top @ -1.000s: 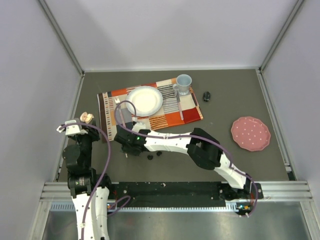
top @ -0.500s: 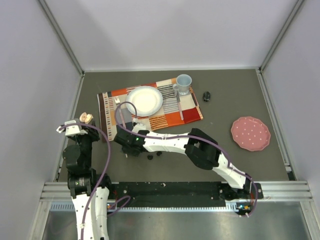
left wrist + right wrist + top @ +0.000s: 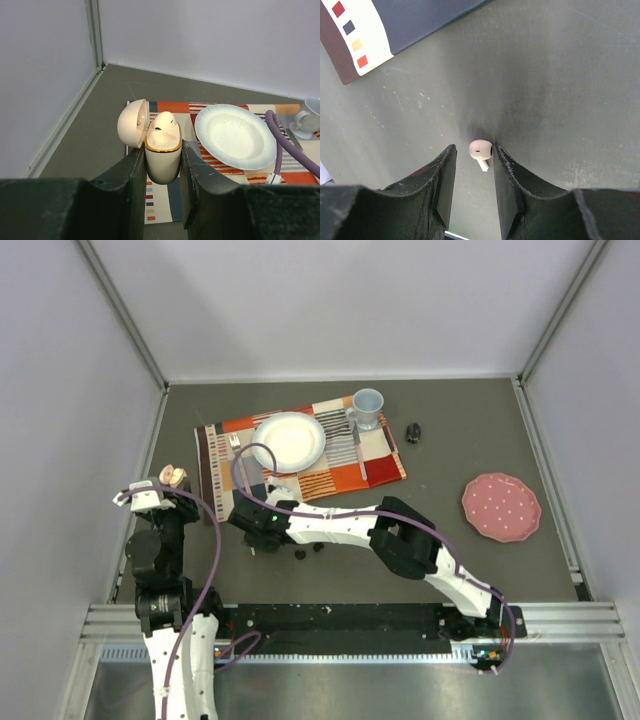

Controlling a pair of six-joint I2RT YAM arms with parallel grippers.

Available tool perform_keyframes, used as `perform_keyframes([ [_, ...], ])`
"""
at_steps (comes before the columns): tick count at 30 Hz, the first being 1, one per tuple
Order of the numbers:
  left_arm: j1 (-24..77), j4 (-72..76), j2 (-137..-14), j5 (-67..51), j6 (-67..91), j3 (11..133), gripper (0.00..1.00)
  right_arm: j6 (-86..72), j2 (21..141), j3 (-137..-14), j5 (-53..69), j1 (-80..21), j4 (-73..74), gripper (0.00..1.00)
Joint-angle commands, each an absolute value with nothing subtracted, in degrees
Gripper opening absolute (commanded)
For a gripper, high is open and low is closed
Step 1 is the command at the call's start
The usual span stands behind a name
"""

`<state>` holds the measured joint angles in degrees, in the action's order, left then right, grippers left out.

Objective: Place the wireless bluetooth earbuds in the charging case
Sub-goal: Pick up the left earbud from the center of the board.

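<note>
Between the parted jaws of the right claw [image 3: 474,149] lies a white earbud [image 3: 481,149] on the worktop [image 3: 560,100], stem toward the wrist, while the left claw [image 3: 162,148] clamps the open charging case [image 3: 162,162].

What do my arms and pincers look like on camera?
Left arm and right arm: white and black segments, a purple cable along each, green light near the right pincer. That and the left pincer have matte black fingers.

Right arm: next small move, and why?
Probably close the right gripper onto the white earbud: it lies on the table between the fingers, not yet pinched. The left gripper holds the open charging case, ready to receive it.
</note>
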<state>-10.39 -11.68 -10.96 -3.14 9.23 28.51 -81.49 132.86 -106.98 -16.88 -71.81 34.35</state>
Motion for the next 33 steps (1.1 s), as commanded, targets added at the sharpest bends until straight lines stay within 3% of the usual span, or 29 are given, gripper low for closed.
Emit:
perform_keyframes([
  [1,-10.2,-9.76,-10.2,-3.25,8.79,30.59,0.0,-82.88,134.21,-106.88,-18.46,-71.37,34.98,0.35],
  [23,-10.2,-9.93,-10.28,-3.43,8.7,30.67,0.0,-80.42,135.79,-107.05,-17.58,-71.02,35.07,0.27],
  [33,-10.28,-9.93,-10.37,-3.51,8.61,30.59,0.0,-79.37,135.35,-106.61,-17.93,-71.02,35.16,0.18],
])
